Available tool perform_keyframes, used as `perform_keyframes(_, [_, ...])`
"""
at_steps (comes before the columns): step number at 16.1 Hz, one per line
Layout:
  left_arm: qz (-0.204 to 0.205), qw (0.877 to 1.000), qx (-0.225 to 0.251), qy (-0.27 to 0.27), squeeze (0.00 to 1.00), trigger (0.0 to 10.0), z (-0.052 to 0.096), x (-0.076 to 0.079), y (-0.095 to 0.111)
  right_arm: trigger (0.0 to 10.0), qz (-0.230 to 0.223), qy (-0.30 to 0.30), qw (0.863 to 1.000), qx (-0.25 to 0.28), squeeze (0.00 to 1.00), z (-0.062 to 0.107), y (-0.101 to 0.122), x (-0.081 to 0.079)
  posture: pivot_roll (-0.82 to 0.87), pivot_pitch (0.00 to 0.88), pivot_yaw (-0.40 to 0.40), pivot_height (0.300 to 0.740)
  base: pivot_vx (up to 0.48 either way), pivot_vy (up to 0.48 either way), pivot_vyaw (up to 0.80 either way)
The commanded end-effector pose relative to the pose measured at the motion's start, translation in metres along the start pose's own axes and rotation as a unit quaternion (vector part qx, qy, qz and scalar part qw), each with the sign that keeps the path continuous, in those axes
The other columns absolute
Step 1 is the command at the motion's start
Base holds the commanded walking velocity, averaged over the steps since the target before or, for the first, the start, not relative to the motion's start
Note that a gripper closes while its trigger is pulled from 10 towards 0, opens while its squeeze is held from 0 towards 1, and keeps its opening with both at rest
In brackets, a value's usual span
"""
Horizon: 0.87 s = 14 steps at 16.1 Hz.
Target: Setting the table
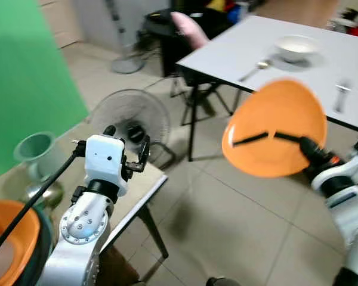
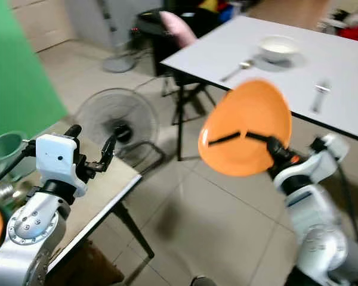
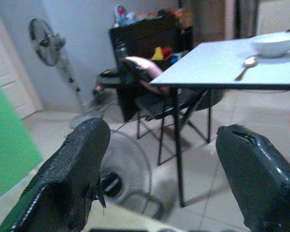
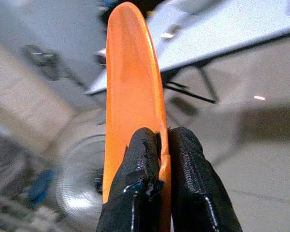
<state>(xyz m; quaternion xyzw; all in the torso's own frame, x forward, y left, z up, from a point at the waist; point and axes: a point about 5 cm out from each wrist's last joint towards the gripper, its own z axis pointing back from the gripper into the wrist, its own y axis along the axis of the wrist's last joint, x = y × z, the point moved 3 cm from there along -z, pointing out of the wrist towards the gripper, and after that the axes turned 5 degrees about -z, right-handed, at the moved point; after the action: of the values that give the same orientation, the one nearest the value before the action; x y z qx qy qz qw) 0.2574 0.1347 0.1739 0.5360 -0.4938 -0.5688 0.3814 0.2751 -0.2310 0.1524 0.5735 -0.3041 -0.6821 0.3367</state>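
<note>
An orange plate (image 1: 274,128) hangs upright in the air, just short of the white dining table (image 1: 238,53). My right gripper (image 1: 241,142) is shut on the orange plate, one black finger lying across its face; in the right wrist view both fingers (image 4: 145,159) pinch its edge. On the table stand a white bowl (image 1: 295,46) with a spoon (image 1: 256,68) beside it, and a fork (image 1: 341,95) nearer the right. My left gripper (image 1: 128,140) is open and holds nothing, raised over a small side table (image 1: 137,190).
A floor fan (image 1: 131,122) lies on the tiles between the two tables. A chair with a pink cushion (image 1: 188,27) stands at the dining table's far left corner. A green cup (image 1: 36,152) and an orange dish (image 1: 12,232) sit near my left arm. A green screen (image 1: 24,77) stands at the left.
</note>
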Motion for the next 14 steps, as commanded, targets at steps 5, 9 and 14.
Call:
perform_keyframes(5, [-0.004, 1.000, -0.017, 0.023, 0.00, 10.0, 0.004, -0.007, -0.010, 10.0, 0.059, 0.028, 0.997, 0.034, 0.00, -0.007, 0.005, -0.038, -0.13, 0.000, 0.067, 0.740, 0.000, 0.000, -0.75])
perform_keyframes(9, [-0.009, 0.999, -0.016, 0.034, 0.00, 10.0, 0.005, -0.014, -0.010, 10.0, 0.075, 0.038, 0.996, 0.043, 0.00, -0.015, 0.007, -0.044, -0.13, 0.000, 0.060, 0.740, 0.248, 0.000, -0.27])
perform_keyframes(14, [-0.008, 0.999, -0.015, 0.029, 0.00, 10.0, 0.002, -0.015, -0.010, 10.0, 0.095, 0.048, 0.994, 0.040, 0.00, -0.017, 0.004, -0.049, -0.13, 0.000, 0.064, 0.740, 0.256, 0.000, 0.00])
